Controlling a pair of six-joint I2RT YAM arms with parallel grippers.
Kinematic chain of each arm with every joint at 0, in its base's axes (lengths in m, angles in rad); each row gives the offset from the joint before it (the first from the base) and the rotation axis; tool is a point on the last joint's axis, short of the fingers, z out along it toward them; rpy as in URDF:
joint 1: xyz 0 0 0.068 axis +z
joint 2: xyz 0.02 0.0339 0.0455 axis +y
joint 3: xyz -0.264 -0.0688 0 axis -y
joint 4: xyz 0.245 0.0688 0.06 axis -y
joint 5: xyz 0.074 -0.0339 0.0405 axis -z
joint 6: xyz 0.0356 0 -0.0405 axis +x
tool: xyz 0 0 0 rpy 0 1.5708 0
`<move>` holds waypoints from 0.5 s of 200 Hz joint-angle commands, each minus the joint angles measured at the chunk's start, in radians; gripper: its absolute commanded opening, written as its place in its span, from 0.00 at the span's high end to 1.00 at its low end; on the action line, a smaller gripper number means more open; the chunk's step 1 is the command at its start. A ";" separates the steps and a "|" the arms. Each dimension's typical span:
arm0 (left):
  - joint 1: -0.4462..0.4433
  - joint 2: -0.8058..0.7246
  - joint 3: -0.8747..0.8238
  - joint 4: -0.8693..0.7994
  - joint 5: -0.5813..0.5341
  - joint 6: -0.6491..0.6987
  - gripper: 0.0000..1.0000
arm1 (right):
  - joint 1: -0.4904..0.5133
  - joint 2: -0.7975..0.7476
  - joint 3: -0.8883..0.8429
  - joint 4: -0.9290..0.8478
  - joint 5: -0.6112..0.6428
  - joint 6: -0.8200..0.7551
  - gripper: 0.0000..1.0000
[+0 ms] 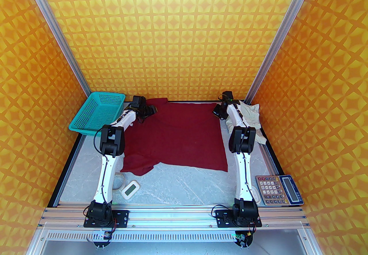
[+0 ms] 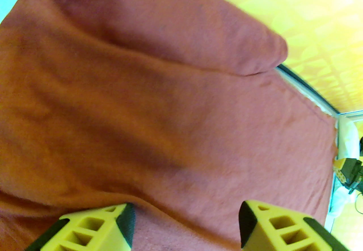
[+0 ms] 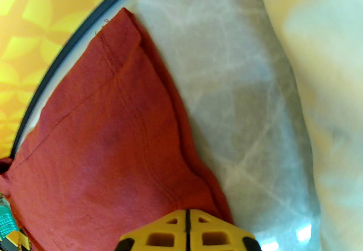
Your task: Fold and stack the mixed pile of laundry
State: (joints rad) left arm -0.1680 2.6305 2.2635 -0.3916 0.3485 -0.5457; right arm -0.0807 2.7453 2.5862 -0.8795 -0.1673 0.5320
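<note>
The dark red T-shirt [image 1: 175, 138] lies spread flat over the middle of the table, with one sleeve sticking out at the near left. My left gripper [image 1: 149, 111] hovers at the shirt's far left corner. In the left wrist view it [image 2: 187, 216] is open, its yellow fingers [image 2: 93, 230] just above the red cloth [image 2: 158, 102] and a raised fold. My right gripper [image 1: 217, 114] is at the shirt's far right corner. In the right wrist view it [image 3: 187, 213] is shut on the shirt's side edge [image 3: 113, 145]. The cream piece [image 1: 250, 117] lies crumpled at the far right, beside my right arm [image 3: 326, 74].
A teal mesh basket [image 1: 97, 112] sits at the far left corner. A tape roll [image 1: 118, 181] and a small white timer [image 1: 130, 189] lie near the left arm's base. A calculator [image 1: 279, 189] rests at the near right. Bare marble table [image 1: 184, 184] shows in front.
</note>
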 commanded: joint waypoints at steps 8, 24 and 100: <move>0.007 -0.027 -0.023 -0.053 0.031 0.041 0.34 | 0.004 -0.076 -0.106 0.138 -0.063 0.026 0.93; 0.007 -0.118 -0.082 -0.058 0.022 0.085 0.29 | 0.004 -0.185 -0.223 0.221 -0.068 0.030 0.89; 0.010 -0.815 -0.867 -0.125 -0.174 0.145 0.22 | 0.009 -0.794 -1.085 0.507 -0.122 0.073 0.81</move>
State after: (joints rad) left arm -0.1673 1.9877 1.6165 -0.4454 0.2813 -0.4236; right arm -0.0780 2.1296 1.7401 -0.4965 -0.2592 0.5686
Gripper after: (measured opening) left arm 0.776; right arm 0.183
